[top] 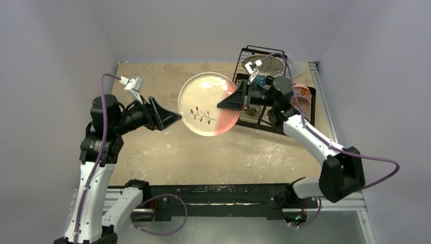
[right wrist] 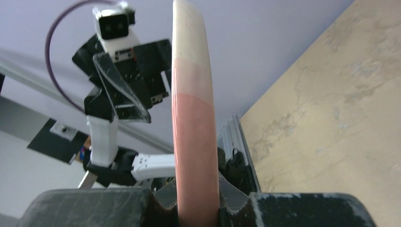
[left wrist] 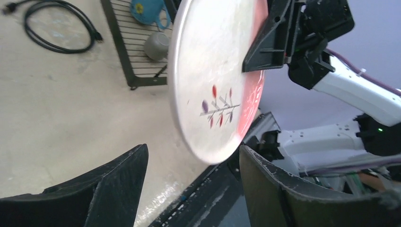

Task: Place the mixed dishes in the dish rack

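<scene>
right gripper (right wrist: 198, 208) fills the bottom of its wrist view: both fingers clenched on the rim of the plate (right wrist: 191, 118), pads on the pink part of the edge. plate seen edge-on from here, cream above, pink below.

top view – plate lifted off the table (top: 167, 152), held up over its middle, tilted so the face with the leaf sprig shows to the overhead camera. the right arm has it by the pink side; that side lies just beside the near left corner of the dish rack (top: 243, 60). plate is not in the rack.

left gripper (top: 170, 118) – fingers spread wide, grasping nothing. in the top view its tip comes up to the cream edge of the plate. in the left wrist view the plate's lower rim hangs between and beyond the two fingers; no contact visible there, cannot confirm either way.

rack contents:
- grey speckled oval dish (top: 269, 65) standing upright at the far end
- blue cup (left wrist: 144, 9) and grey mug (left wrist: 156, 45) on the wire deck, close to one another
- red-orange bowl (top: 302, 93) at the right side of the rack; whether inside or just outside its frame, cannot tell

black cable (left wrist: 52, 28) coiled on the table, apart from the rack.
</scene>
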`<control>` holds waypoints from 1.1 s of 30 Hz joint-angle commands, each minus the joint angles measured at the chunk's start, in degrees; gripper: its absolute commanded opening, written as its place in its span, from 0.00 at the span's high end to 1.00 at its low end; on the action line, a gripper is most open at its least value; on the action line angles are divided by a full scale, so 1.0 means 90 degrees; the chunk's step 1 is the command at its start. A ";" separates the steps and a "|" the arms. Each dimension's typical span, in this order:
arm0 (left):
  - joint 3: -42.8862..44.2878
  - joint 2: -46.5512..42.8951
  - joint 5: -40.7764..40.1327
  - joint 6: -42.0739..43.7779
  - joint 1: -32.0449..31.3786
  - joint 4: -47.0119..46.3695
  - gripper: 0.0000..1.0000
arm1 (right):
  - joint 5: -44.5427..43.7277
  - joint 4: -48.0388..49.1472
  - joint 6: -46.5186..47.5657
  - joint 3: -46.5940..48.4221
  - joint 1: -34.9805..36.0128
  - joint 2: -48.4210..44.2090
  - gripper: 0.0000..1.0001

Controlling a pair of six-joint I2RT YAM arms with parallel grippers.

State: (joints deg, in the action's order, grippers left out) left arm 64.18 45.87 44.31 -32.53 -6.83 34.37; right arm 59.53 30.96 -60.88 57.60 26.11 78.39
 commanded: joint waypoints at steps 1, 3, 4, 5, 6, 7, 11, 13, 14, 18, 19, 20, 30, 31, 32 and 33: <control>0.0478 -0.0276 -0.1407 0.0791 -0.0022 0.0730 0.30 | -0.0616 0.0967 -0.0276 0.0398 -0.0544 -0.0457 1.00; 0.0454 -0.0323 -0.1720 0.1082 -0.0022 0.0907 0.30 | -0.0648 0.0500 0.0331 0.0703 -0.0871 -0.0526 1.00; 0.0427 -0.0330 -0.1812 0.1184 -0.0022 0.0937 0.30 | -0.0643 0.0201 0.0711 0.0897 -0.1010 -0.0540 1.00; 0.0394 -0.0329 -0.1901 0.1274 -0.0022 0.0944 0.30 | -0.0635 -0.0047 0.1117 0.1083 -0.1125 -0.0531 1.00; 0.0360 -0.0326 -0.1974 0.1343 -0.0022 0.0921 0.30 | -0.0659 -0.0454 0.1516 0.1351 -0.1276 -0.0506 1.00; 0.0314 -0.0325 -0.2025 0.1403 -0.0022 0.0853 0.29 | -0.0766 -0.0891 0.1963 0.1617 -0.1396 -0.0470 1.00; 0.0204 -0.0186 -0.2221 0.1575 -0.0022 0.0481 0.29 | -0.1046 -0.1679 0.3105 0.2423 -0.1868 -0.0321 1.00; 0.0172 -0.0067 -0.2384 0.1658 -0.0022 0.0335 0.29 | -0.1200 -0.1875 0.3621 0.2684 -0.2063 -0.0293 1.00; 0.0137 0.0006 -0.2477 0.1702 -0.0022 0.0255 0.29 | -0.1291 -0.2025 0.3975 0.2809 -0.2141 -0.0287 1.00; -0.0145 0.0145 -0.2881 0.1844 -0.0022 -0.0005 0.29 | -0.1577 -0.2773 0.5889 0.3296 -0.2257 -0.0339 1.00; -0.0278 0.0143 -0.2952 0.1852 -0.0022 -0.0123 0.29 | -0.1849 -0.3089 0.6234 0.3460 -0.2278 -0.0328 1.00; -0.0448 0.0131 -0.3008 0.1872 -0.0022 -0.0253 0.29 | -0.2051 -0.3449 0.6618 0.3637 -0.2309 -0.0292 1.00; -0.1605 0.0117 -0.3162 0.2133 -0.0059 -0.0870 0.30 | -0.0684 -0.4934 0.9547 0.4201 -0.3368 0.0176 1.00; -0.1613 0.0102 -0.3223 0.2160 -0.0095 -0.0846 0.30 | -0.0646 -0.5193 0.9772 0.4318 -0.3401 0.0278 1.00; -0.1621 0.0086 -0.3294 0.2176 -0.0129 -0.0845 0.30 | -0.0585 -0.5462 0.9985 0.4425 -0.3438 0.0371 1.00; -0.1643 0.0078 -0.3320 0.2174 -0.0154 -0.0865 0.30 | -0.0411 -0.5570 1.0086 0.4465 -0.3502 0.0426 1.00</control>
State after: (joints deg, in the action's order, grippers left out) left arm 49.58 47.64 16.19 -15.16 -7.14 30.83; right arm 49.50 -16.16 18.48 92.12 -3.79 80.97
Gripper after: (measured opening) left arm 0.705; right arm 0.143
